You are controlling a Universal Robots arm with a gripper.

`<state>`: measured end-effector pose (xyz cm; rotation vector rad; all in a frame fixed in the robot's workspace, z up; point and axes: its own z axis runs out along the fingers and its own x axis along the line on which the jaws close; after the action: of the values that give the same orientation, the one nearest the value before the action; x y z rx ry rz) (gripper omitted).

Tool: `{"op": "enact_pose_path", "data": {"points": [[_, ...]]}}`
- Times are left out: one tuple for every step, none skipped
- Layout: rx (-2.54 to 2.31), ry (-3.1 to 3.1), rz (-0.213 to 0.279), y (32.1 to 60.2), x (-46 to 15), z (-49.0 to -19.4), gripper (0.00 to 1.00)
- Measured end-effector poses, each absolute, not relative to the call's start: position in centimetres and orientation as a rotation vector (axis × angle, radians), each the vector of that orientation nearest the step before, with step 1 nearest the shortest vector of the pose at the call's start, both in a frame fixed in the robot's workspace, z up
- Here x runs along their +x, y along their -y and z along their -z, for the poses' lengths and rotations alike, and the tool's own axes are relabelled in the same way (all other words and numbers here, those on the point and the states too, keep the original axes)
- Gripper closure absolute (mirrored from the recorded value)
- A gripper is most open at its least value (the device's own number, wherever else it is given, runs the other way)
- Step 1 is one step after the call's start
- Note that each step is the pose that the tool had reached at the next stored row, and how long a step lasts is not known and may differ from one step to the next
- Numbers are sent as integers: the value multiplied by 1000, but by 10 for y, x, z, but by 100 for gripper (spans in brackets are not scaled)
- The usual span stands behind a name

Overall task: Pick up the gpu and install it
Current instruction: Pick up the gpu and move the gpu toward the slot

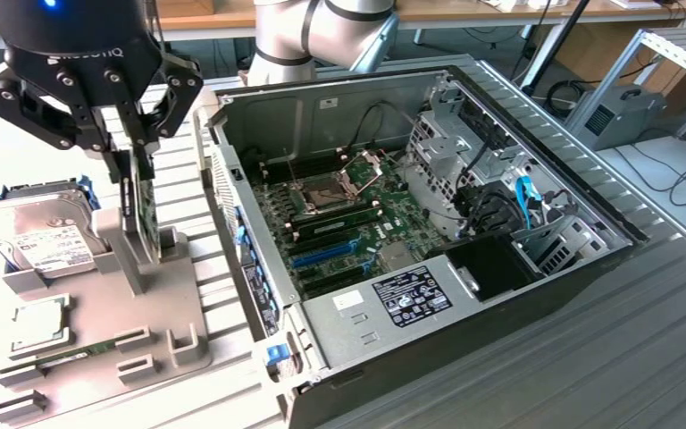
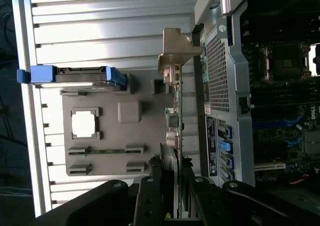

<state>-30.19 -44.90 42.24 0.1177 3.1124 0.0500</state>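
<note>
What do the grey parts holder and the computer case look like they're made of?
Grey parts holder: matte, uniform grey with blocky posts, probably plastic. Computer case: bare silvery sheet metal with folded edges and punched vents, likely steel.

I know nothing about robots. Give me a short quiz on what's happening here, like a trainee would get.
1. True or false: the gpu already sits inside the case.
2. The gripper hangs right above: A) the hard drive, B) the gpu, C) the motherboard?
3. Fill in: the gpu stands ___ in the gray holder.
Key: 1 false; 2 B; 3 upright.
</note>
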Motion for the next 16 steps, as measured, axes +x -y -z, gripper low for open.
{"op": "enact_pose_path", "data": {"points": [[118, -3112, -50, 449, -302, -428, 74], [118, -3112, -50, 449, -302, -429, 74], [118, -3112, -50, 449, -302, -430, 74], [118, -3112, -50, 449, -302, -431, 74], [118, -3112, -50, 449, -302, -431, 74], [118, -3112, -50, 449, -302, -432, 74], [118, -3112, -50, 449, -302, -433, 74], [118, -3112, -50, 449, -302, -434, 74], [118, -3112, -50, 449, -302, -434, 74], [118, -3112, -50, 449, -302, -435, 74], [118, -3112, -50, 449, -302, -436, 74], [118, -3112, -50, 449, -302, -437, 74], [118, -3112, -50, 449, -302, -438, 74], [118, -3112, -50, 449, -302, -439, 74], [118, -3112, -50, 449, -302, -440, 74], [118, -3112, -50, 449, -302, -441, 74]]}}
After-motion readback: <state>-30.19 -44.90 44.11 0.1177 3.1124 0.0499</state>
